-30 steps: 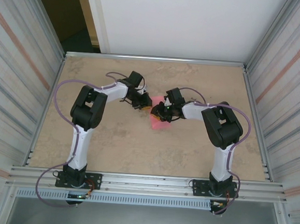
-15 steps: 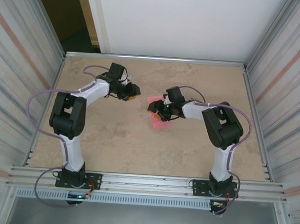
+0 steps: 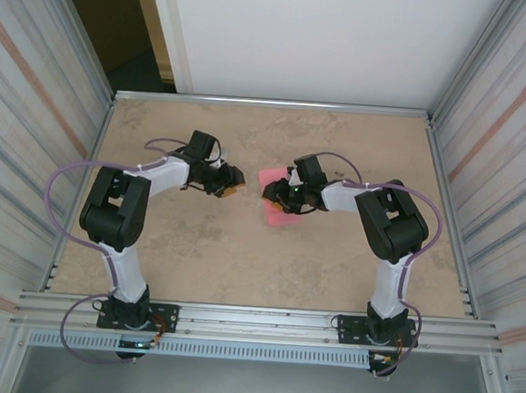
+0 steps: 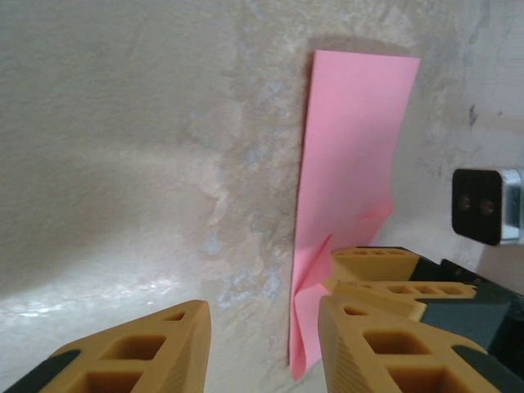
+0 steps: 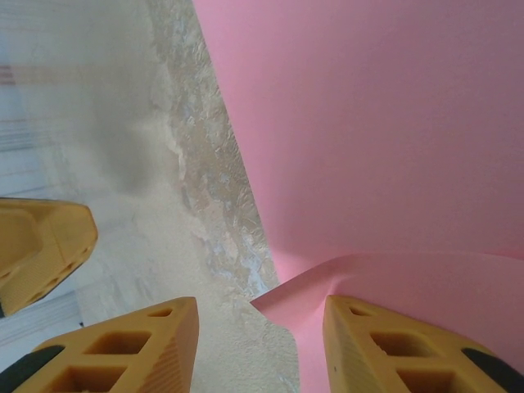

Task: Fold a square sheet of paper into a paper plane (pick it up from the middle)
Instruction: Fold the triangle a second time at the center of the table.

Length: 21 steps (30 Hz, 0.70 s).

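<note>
Overhead, a beige, marbled tabletop [image 3: 240, 258] is sitting inside a booth. Pale striped walls [image 3: 30, 142] are rising on both sides, a white panel [image 3: 312, 36] is closing off the back, and a dark gap [image 3: 95, 10] is showing at the far left corner. A metal rail [image 3: 262, 319] is running along the near edge, carrying both arm bases.

The pink sheet of paper [image 3: 280, 218] is lying near the middle of the tabletop, plain and unmarked. Most of it is resting flat, but the edge by the right jaws is curling up in a soft fold [image 5: 393, 274].

The right jaws are standing apart and gripping nothing, with one orange finger [image 5: 409, 352] over the paper and the other over bare tabletop. The left jaws are standing apart and empty too, hovering just beside the paper's edge. The left arm [image 3: 116, 212] is bending out well to the left, and the right arm [image 3: 389, 220] is reaching in from the right.
</note>
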Motion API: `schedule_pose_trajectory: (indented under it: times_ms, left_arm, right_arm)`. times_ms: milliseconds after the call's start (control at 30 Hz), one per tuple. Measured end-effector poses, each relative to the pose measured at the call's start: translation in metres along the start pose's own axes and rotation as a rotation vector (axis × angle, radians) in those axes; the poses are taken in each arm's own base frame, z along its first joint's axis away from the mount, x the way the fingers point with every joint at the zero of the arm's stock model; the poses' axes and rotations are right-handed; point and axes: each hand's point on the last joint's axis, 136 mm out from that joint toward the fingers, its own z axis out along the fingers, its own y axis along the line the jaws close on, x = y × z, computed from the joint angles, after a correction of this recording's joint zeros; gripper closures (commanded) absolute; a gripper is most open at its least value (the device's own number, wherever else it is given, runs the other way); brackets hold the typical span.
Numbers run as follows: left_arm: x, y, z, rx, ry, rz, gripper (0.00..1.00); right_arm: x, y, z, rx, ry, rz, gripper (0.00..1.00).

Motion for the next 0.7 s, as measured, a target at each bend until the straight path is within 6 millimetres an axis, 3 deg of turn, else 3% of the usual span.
schedule_pose_trajectory:
  times_ms: [300,500,700]
  left_arm:
    - [0.01,-0.018,0.007,0.044,0.02,0.032,0.64]
    - [0.019,-0.03,0.012,0.07,0.04,0.049,0.73]
    - [0.031,-0.039,0.022,0.092,0.07,0.071,0.77]
  right_arm:
    - [0.0,-0.002,-0.001,-0.013,-0.004,-0.012,0.59]
    - [0.0,-0.005,-0.001,-0.01,-0.007,-0.029,0.7]
    - [0.0,-0.009,-0.002,-0.004,-0.006,-0.035,0.73]
